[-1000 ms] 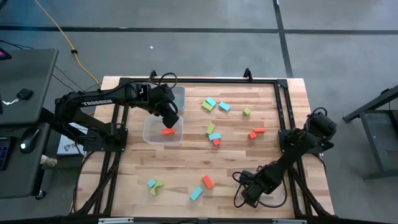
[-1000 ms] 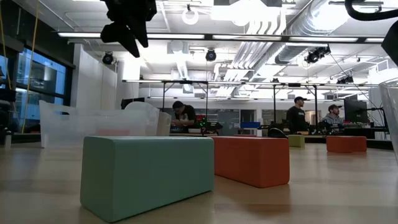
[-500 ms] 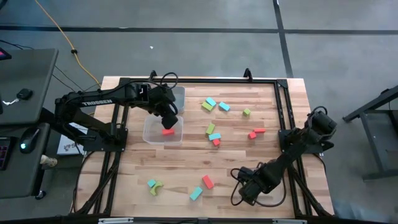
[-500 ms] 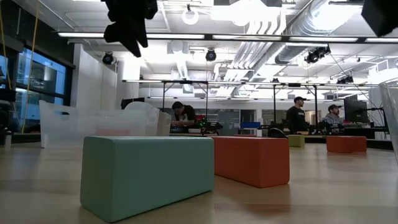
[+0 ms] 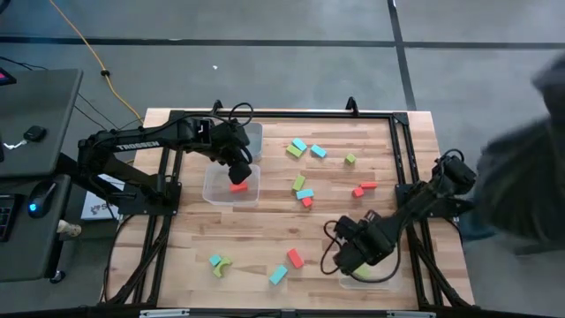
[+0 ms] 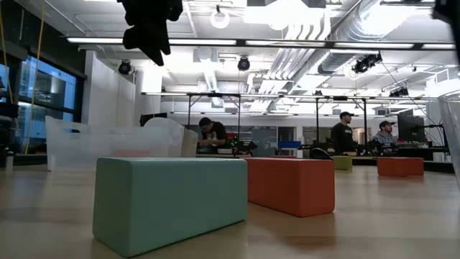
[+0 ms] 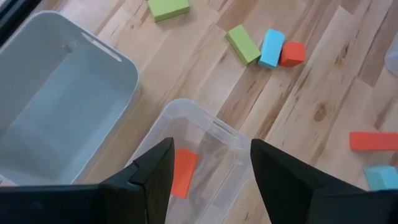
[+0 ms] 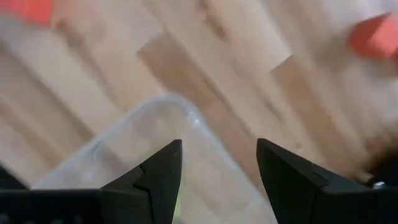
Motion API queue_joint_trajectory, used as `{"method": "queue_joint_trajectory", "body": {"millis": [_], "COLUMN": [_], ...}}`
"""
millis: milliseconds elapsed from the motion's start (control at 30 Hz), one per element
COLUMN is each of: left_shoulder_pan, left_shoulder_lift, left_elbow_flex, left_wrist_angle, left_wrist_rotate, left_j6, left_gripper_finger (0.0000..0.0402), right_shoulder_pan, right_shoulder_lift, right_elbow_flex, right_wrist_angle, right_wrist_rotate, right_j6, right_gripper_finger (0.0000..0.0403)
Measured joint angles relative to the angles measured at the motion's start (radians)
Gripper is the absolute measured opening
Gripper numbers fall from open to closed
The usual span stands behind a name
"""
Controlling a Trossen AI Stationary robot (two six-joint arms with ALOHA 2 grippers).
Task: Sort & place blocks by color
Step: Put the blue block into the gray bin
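My left gripper [image 5: 239, 168] [image 7: 210, 177] hangs open above a clear bin [image 5: 212, 190]. A red block [image 7: 182, 172] lies flat on that bin's floor. My right gripper [image 5: 350, 258] [image 8: 217, 168] stands open, pointing down, over a second clear bin [image 8: 163, 107] near the table's front right. A green block [image 5: 364, 270] lies in this bin. Several cyan, green and red blocks lie loose on the table, among them a cyan one [image 5: 305, 193], a red one [image 5: 295, 257] and a green arch [image 5: 222, 265]. Neither gripper has anything between its fingers.
A blue-grey bin [image 7: 59, 102] stands beside the left one, toward the far edge. A black frame [image 5: 402, 177] runs along the table's sides. At the right edge of the high view a blurred person [image 5: 521, 168] stands by the table.
My right gripper has risen from the bin near the front right and shifted slightly toward the table's far edge, tipping to point straight down; the bin under it now shows. A person has come into the high view at the right.
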Motion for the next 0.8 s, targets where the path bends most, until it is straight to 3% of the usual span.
{"method": "queue_joint_trajectory", "body": {"millis": [467, 800], "left_shoulder_pan": [-0.045, -0.052], "left_shoulder_lift": [0.000, 0.000], "left_elbow_flex": [0.000, 0.000], "left_wrist_angle": [0.002, 0.232], "left_wrist_rotate": [0.019, 0.020], "left_j6": [-0.142, 0.081], "left_gripper_finger": [0.0211, 0.0211], "right_shoulder_pan": [-0.169, -0.267], "right_shoulder_lift": [0.000, -0.010], "right_elbow_flex": [0.099, 0.196], "right_wrist_angle": [-0.247, -0.261], "right_wrist_rotate": [0.184, 0.242], "right_j6": [-0.070, -0.242], "right_gripper_finger": [0.0197, 0.0197]}}
